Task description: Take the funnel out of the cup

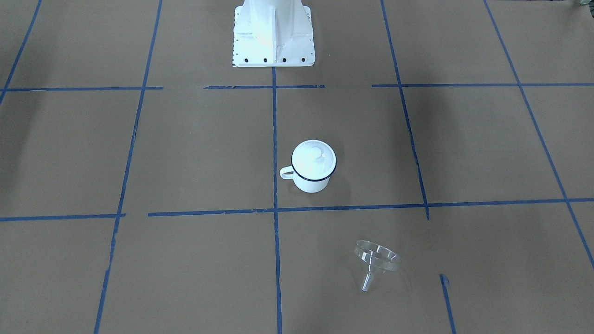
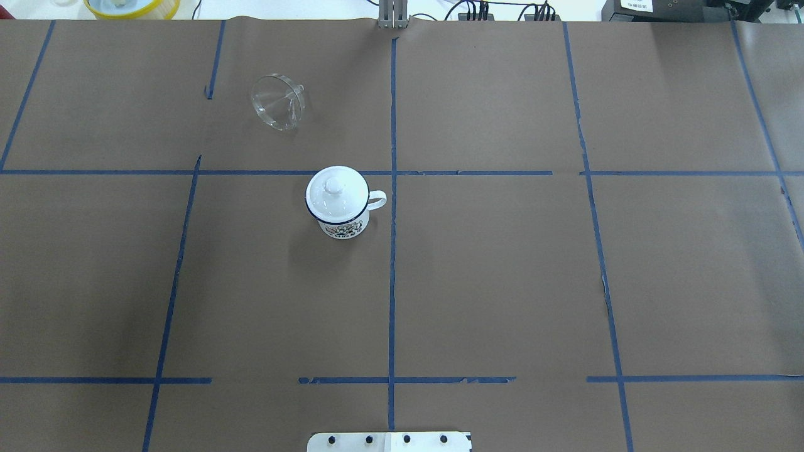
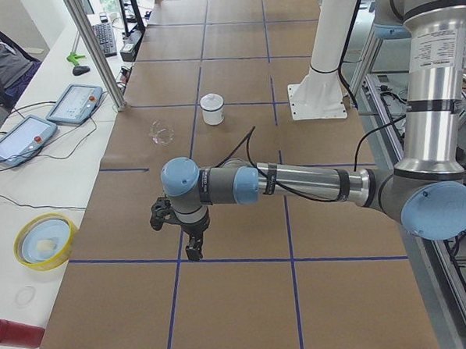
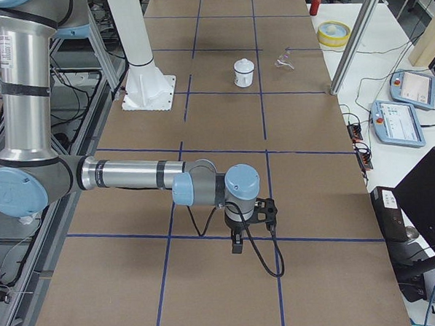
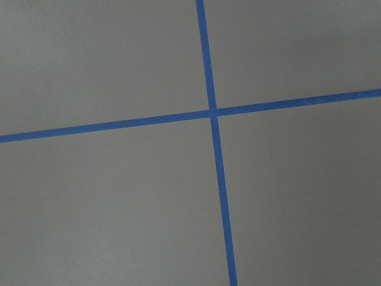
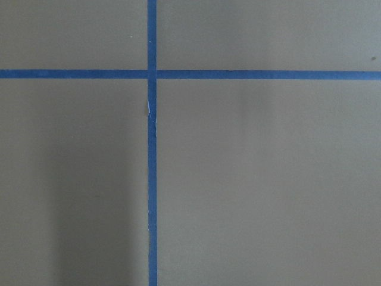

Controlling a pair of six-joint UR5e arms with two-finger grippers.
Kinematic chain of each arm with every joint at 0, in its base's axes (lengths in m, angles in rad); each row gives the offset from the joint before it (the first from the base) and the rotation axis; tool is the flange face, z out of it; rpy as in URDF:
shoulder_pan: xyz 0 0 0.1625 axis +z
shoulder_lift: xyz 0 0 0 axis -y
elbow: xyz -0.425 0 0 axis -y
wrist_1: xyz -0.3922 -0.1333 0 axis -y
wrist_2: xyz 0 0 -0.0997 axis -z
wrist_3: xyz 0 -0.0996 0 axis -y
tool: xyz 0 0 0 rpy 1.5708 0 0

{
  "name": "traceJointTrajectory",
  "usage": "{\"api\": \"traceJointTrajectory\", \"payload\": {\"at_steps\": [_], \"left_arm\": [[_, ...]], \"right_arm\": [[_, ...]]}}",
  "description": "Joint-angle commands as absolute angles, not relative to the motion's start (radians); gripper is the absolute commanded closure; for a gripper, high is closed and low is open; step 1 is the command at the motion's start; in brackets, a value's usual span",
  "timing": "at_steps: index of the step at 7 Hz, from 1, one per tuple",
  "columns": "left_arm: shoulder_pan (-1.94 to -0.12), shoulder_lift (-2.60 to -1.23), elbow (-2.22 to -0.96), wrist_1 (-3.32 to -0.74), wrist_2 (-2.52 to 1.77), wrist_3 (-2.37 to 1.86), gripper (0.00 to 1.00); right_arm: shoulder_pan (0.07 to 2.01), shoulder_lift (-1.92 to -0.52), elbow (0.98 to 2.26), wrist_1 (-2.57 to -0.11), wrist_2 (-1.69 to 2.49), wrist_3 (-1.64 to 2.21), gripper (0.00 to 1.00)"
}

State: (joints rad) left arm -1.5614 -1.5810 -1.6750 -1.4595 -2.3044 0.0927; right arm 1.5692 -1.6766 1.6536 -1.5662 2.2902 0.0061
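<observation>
The cup (image 1: pixel 312 181) stands upright near the table's middle, a white mug with a dark blue rim, and a round white knobbed lid (image 1: pixel 313 159) sits on it. It also shows in the overhead view (image 2: pixel 342 227). The funnel (image 1: pixel 376 260) is clear and lies on its side on the brown paper, apart from the cup; it shows in the overhead view (image 2: pixel 278 103) left of centre. My left gripper (image 3: pixel 193 251) and my right gripper (image 4: pixel 237 242) hang over tape lines at the table's two ends, far from both. I cannot tell whether they are open or shut.
The white robot base (image 1: pixel 274 35) stands at the table's near edge. A yellow bowl (image 3: pixel 43 241), a red can (image 3: pixel 11 333) and teach pendants (image 3: pixel 77 103) lie on the side bench beyond the paper. Blue tape lines (image 2: pixel 392 282) grid the table.
</observation>
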Motion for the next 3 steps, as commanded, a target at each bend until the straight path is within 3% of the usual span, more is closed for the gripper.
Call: {"api": "traceJointTrajectory", "payload": {"at_steps": [1, 3], "left_arm": [[-1.565, -1.580, -1.661, -1.454, -2.304, 0.072, 0.00], [-1.560, -1.589, -1.651, -1.459, -2.306, 0.074, 0.00]], "right_arm": [[1.569, -1.677, 1.654, -1.566, 2.290, 0.006, 0.00], [1.569, -1.677, 1.654, -1.566, 2.290, 0.006, 0.00]]}}
